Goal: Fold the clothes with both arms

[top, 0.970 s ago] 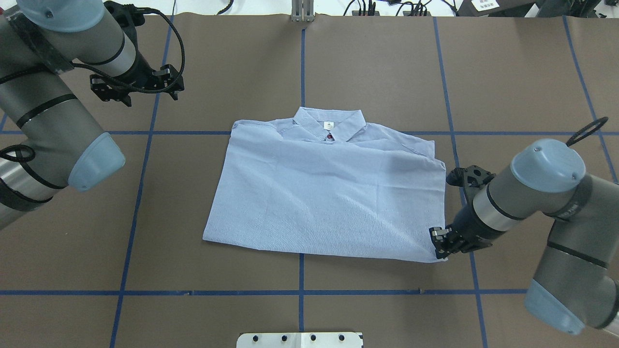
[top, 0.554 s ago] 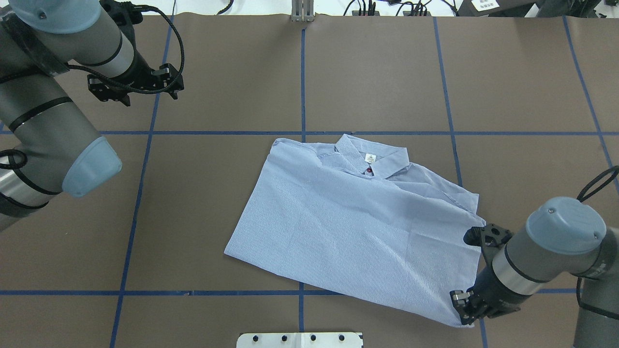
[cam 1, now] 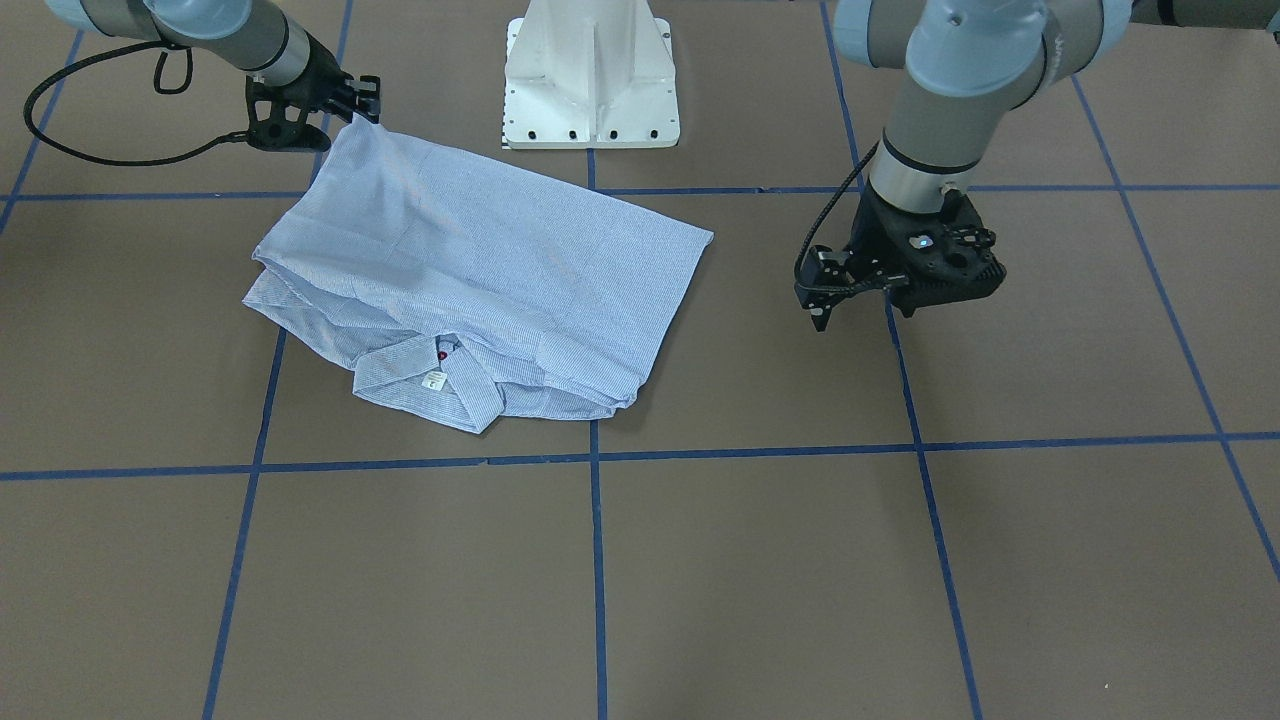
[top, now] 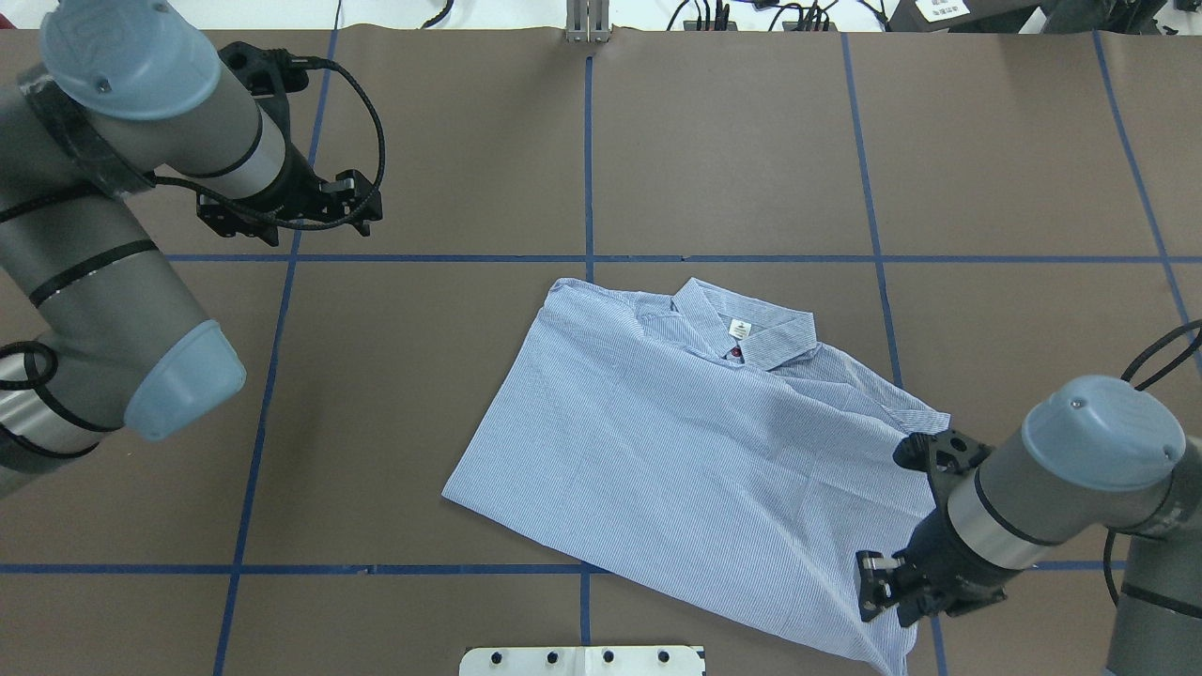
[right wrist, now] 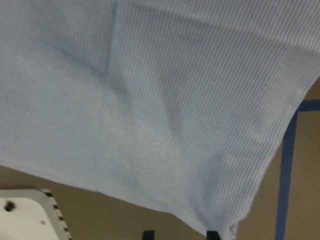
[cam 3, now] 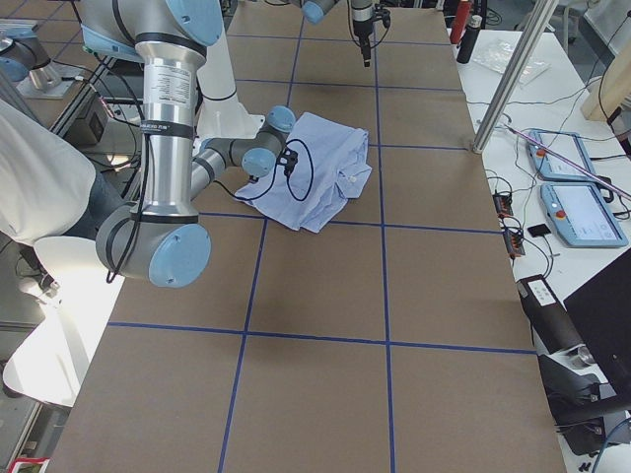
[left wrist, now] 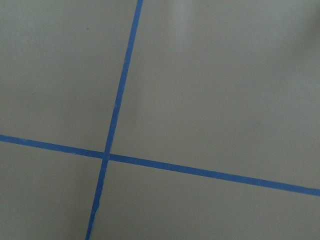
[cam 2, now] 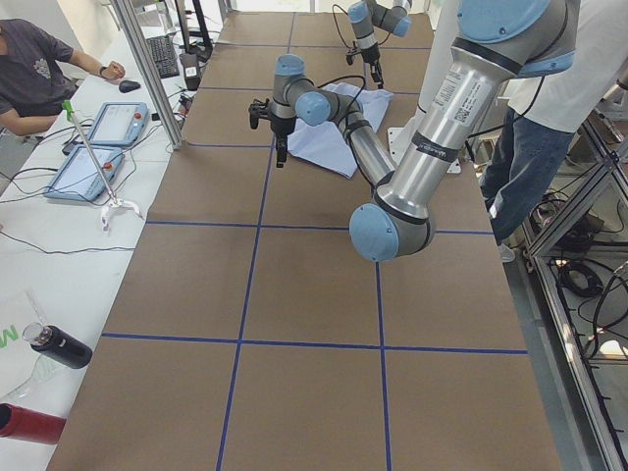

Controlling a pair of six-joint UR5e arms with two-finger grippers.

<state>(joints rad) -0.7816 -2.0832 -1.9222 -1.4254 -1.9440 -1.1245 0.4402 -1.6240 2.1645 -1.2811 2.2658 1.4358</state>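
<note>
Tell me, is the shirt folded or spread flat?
Partly folded: the shirt lies doubled with sleeves tucked away, and the right gripper has just let go of one corner.

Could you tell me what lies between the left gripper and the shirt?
Only bare brown table crossed by blue tape lines separates the left gripper from the shirt, seen overhead.

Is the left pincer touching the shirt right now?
No. In the overhead view the left pincer hangs over bare table, well apart from the shirt.

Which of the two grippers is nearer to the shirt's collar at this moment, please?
Right. The right gripper has just let go of the shirt's corner; the left gripper hangs over bare table, farther from the collar.
</note>
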